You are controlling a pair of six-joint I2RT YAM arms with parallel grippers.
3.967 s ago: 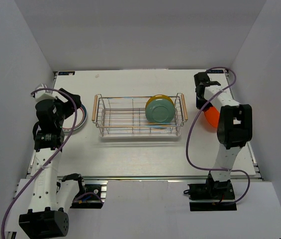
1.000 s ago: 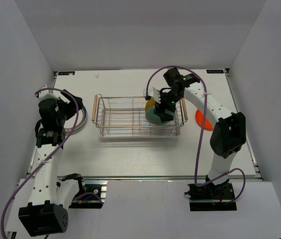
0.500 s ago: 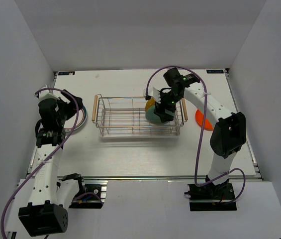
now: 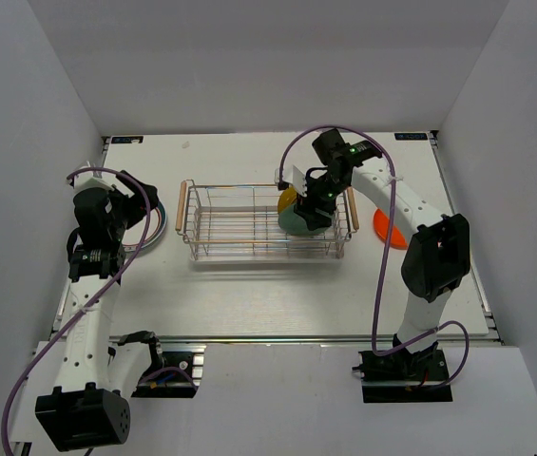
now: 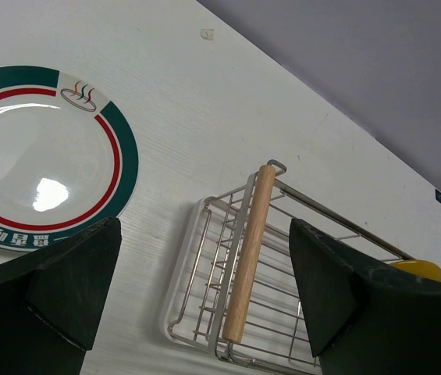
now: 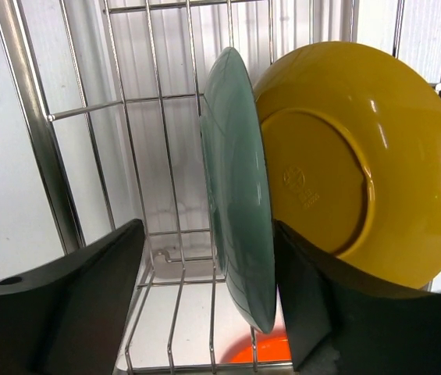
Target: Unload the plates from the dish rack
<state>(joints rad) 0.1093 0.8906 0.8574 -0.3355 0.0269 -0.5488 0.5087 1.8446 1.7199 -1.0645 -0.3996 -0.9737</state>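
Arching down over the silver wire dish rack's (image 4: 249,249) right end, my right pincer (image 6: 208,301) straddles the upright round teal plate (image 6: 240,195), fingers spread, gripping nothing. My left pincer (image 5: 204,293), also spread, hovers above the green-rimmed white plate (image 5: 40,156) lying on the white table (image 4: 249,294).

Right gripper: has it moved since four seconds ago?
Yes. The right gripper swung left, from by the orange plate to the right end of the dish rack, where it now straddles the teal plate.
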